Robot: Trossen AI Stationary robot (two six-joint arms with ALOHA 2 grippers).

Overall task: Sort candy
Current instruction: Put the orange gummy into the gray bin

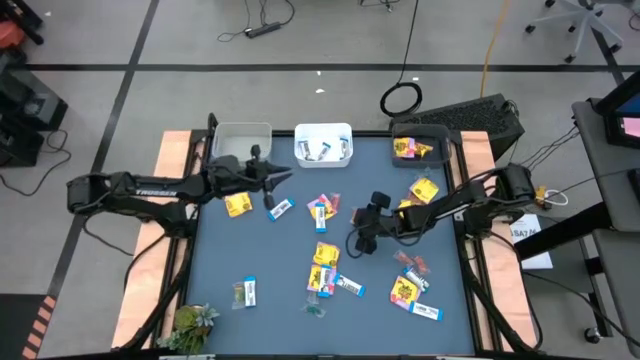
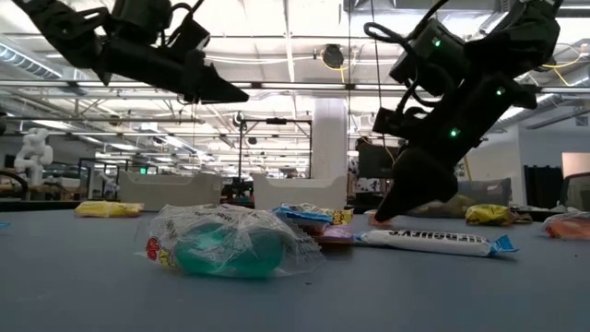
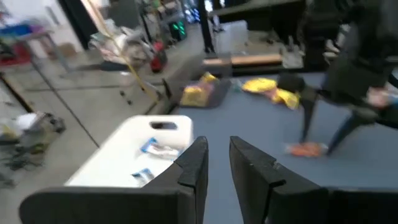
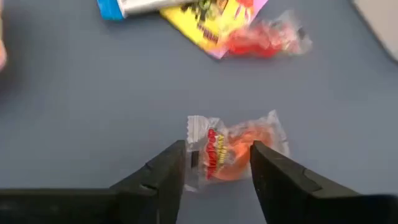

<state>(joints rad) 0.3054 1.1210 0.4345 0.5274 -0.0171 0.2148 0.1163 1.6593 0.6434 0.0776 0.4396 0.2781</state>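
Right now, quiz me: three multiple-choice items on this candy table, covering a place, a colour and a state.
1. The sorted blue-and-white bars lie in: A the white bin; B a red bowl; C a cardboard box.
2. The sweet under the right gripper is: A green; B orange-red; C blue.
3. The right gripper is: A shut on a packet; B holding a bar aloft; C open around the sweet.
Answers: A, the bars show inside the white bin; B, its wrapper shows orange-red; C, its fingers stand either side of it. The left gripper hovers near the bins.
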